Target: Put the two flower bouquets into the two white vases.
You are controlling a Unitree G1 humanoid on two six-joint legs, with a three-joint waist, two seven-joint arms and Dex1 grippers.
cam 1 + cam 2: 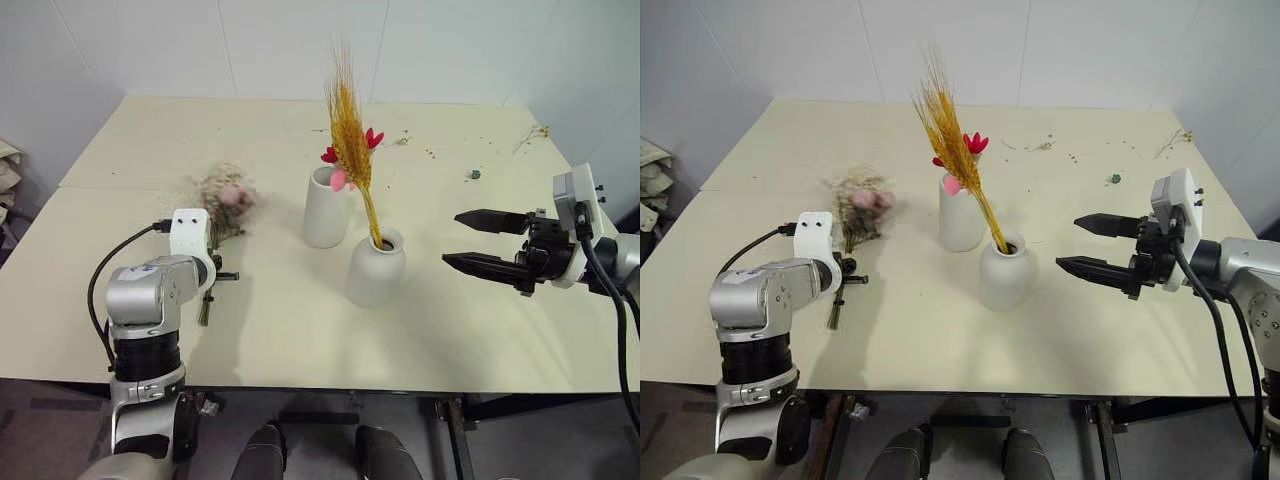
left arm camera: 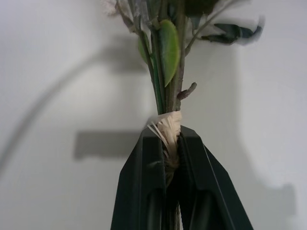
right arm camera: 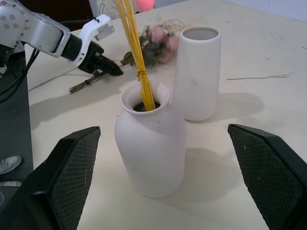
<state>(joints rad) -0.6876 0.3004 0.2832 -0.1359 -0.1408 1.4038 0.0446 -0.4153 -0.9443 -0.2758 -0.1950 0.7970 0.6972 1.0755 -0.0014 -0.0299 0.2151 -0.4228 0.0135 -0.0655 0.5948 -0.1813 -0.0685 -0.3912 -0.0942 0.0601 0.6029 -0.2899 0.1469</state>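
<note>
Wheat bunch (image 1: 350, 140): stands in the squat vase (image 1: 376, 268), stems down its narrow neck, so half the task looks done.
Rose bunch (image 1: 862, 203): held in the left gripper to the left of the vases, stems toward the robot.
Left gripper (image 2: 171, 158): fingers clamped on the tied stems at the pale binding, a firm spot for lifting.
Tall vase (image 1: 326, 207): empty, just behind the squat one, likely meant for the roses.
Right gripper (image 1: 478, 242): fingers spread wide, holding nothing, beside the squat vase, perhaps ready to steady it.
Surface: pale cream tabletop, scattered bits of dried plant at the far right.
Room: plain white walls.
</note>
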